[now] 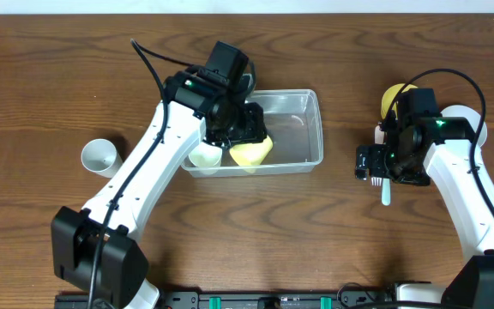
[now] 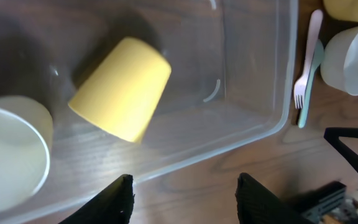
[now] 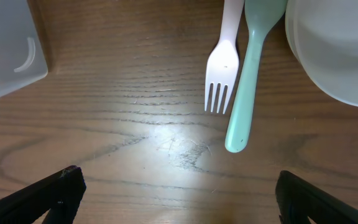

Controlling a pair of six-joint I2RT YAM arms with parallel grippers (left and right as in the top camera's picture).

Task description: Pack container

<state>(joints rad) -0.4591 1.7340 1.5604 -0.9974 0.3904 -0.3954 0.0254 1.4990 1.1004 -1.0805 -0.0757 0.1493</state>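
Observation:
The clear plastic container sits at the table's middle. A yellow cup lies on its side in the container's left end, beside a white cup. My left gripper hovers over that end, open and empty. In the left wrist view the yellow cup and white cup lie inside the container wall, beyond the open fingers. My right gripper is open and empty above a white fork and a teal spoon, with its fingers apart.
A white bowl and a yellow bowl stand at the right, next to the cutlery. Another white cup stands alone at the left. The container's corner shows in the right wrist view.

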